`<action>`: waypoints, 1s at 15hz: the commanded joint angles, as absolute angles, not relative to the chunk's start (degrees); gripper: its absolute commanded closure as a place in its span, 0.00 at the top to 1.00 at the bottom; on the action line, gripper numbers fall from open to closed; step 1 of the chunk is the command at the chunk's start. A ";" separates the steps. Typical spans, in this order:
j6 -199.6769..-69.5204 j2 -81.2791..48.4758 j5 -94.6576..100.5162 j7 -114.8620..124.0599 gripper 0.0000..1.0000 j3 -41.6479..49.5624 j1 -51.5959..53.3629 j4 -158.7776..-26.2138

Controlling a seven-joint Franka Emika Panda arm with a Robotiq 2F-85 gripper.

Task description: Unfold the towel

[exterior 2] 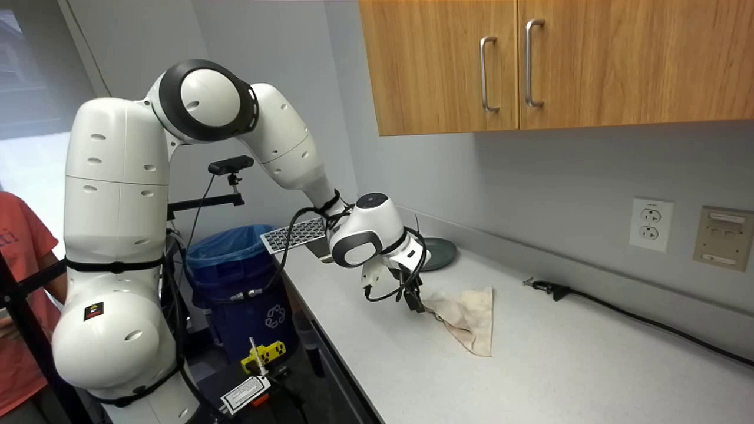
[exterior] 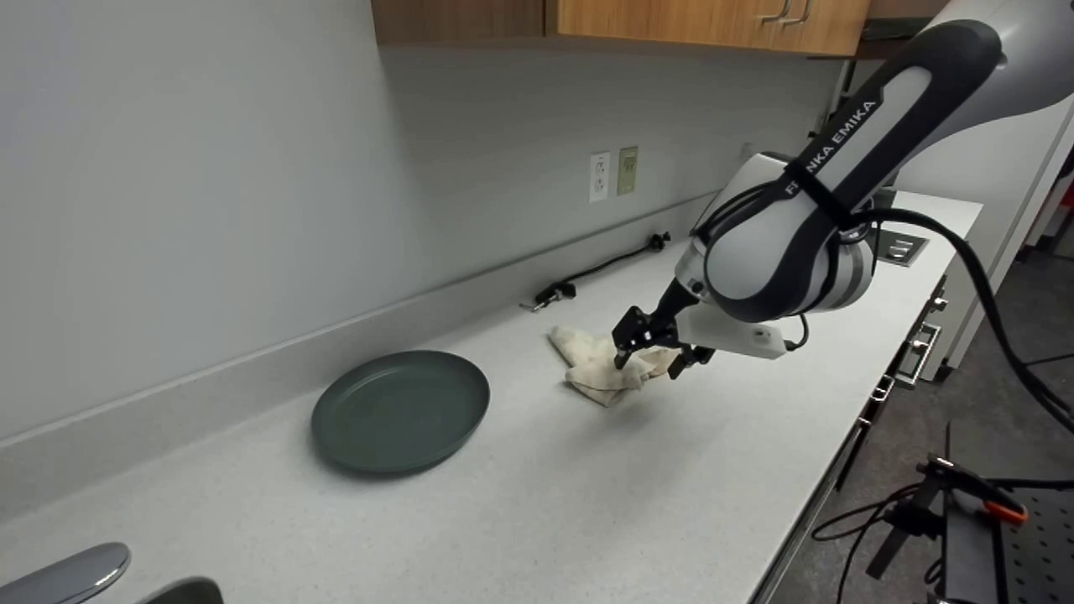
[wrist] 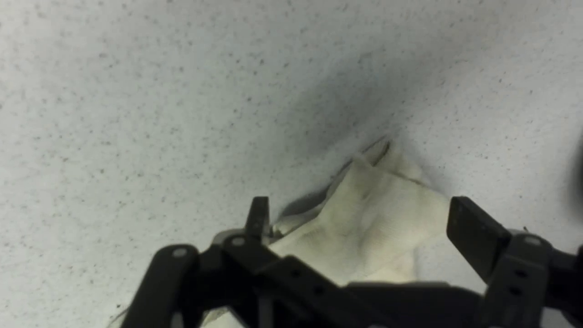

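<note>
The towel (exterior: 591, 361), a cream cloth, lies crumpled and partly folded over itself on the white counter. In an exterior view, one flap of the towel (exterior 2: 468, 318) spreads out flat beyond the gripper. My gripper (exterior: 648, 367) hovers low above the cloth with its fingers wide apart. From the wrist view, the towel (wrist: 373, 228) shows a folded corner between the two spread fingers of the gripper (wrist: 358, 205), and neither finger pinches it. The gripper body covers the lower part of the cloth there.
A dark grey-green plate (exterior: 401, 411) rests on the counter near the wall. Along the backsplash lies a black clamp (exterior: 554, 294) with a cable. A faucet handle (exterior: 67, 575) stands at the near corner. Wooden cabinets (exterior 2: 442, 65) hang overhead.
</note>
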State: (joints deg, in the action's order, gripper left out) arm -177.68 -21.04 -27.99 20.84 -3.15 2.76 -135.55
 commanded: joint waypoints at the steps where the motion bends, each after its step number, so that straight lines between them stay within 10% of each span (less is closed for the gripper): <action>1: -180.73 -21.71 -32.14 20.86 1.00 -8.13 0.89 -135.84; 15: -189.78 -30.05 -33.29 21.51 1.00 -15.63 -7.36 -131.09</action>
